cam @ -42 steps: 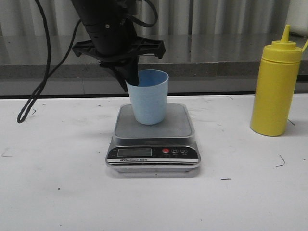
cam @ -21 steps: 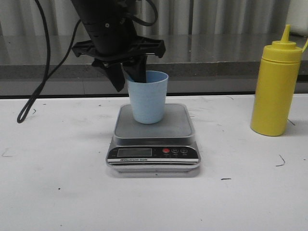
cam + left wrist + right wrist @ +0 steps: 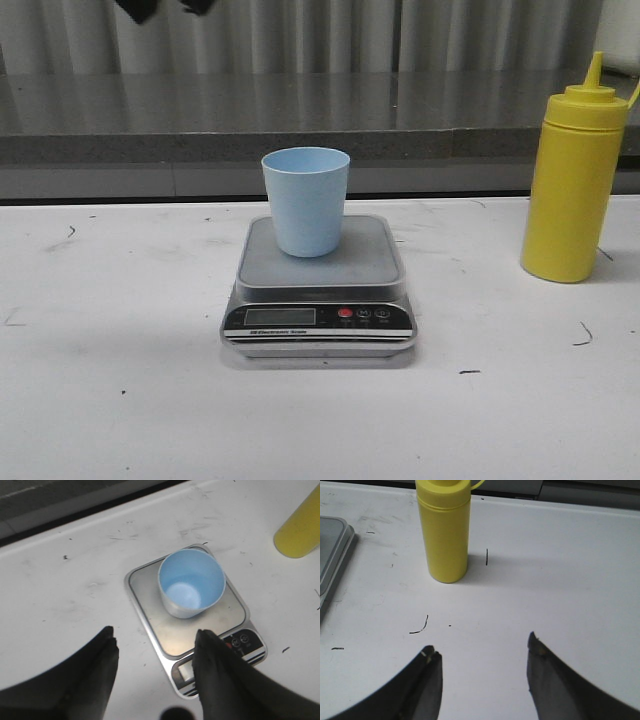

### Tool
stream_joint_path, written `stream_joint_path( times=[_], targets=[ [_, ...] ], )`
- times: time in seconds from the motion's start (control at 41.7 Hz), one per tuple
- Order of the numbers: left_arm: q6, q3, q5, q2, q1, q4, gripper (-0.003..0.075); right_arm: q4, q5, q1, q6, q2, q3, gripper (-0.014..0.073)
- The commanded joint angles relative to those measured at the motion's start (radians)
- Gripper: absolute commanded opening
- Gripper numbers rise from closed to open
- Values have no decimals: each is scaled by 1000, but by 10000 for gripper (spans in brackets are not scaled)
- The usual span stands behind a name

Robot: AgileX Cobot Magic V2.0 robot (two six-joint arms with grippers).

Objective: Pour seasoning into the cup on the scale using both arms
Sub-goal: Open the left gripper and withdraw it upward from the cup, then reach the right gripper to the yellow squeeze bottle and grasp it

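Left gripper: fingers about half open, nothing between them, raised above the scale and looking down into the cup; only dark tips visible at the top edge of the front view. Right gripper: fingers likewise parted, holding nothing, poised over bare table short of the seasoning, well clear of it.

Cup: pale blue, upright, seated on the steel platform of the scale, toward the platform's rear half, roughly centred side to side. Interior visible from the left wrist view; appears empty, bottom pale and clean. No contact with either gripper.

Scale: resting flat near the middle of the table, black front panel with display and red button facing the table's front edge. Display reading not legible.

Seasoning: yellow squeeze bottle, upright, pointed nozzle on top, standing toward the table's right edge, well apart from the scale, level with the scale's rear portion. Tether loop partly visible beside the nozzle.

Table surface: white, marked with scattered small dark scuffs.
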Motion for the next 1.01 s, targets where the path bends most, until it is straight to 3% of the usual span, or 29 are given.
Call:
stream_joint_path(
  times=[0.0, 0.24, 0.527, 0.815, 0.982],
  targets=[
    [0, 85, -70, -178, -7, 80, 347, -10, -65, -5, -8, 7, -24, 415],
    [0, 326, -117, -476, -7, 125, 347, -10, -69, -5, -8, 7, -24, 615],
    [0, 495, -115, -683, -7, 90, 347, 14, -74, 10, -45, 11, -29, 579],
    [0, 505, -112, -688, -7, 89, 347, 26, -109, 55, -58, 122, -69, 599],
    [0, 505, -112, -688, -7, 89, 347, 113, -190, 55, -58, 224, -62, 597]
  ],
)
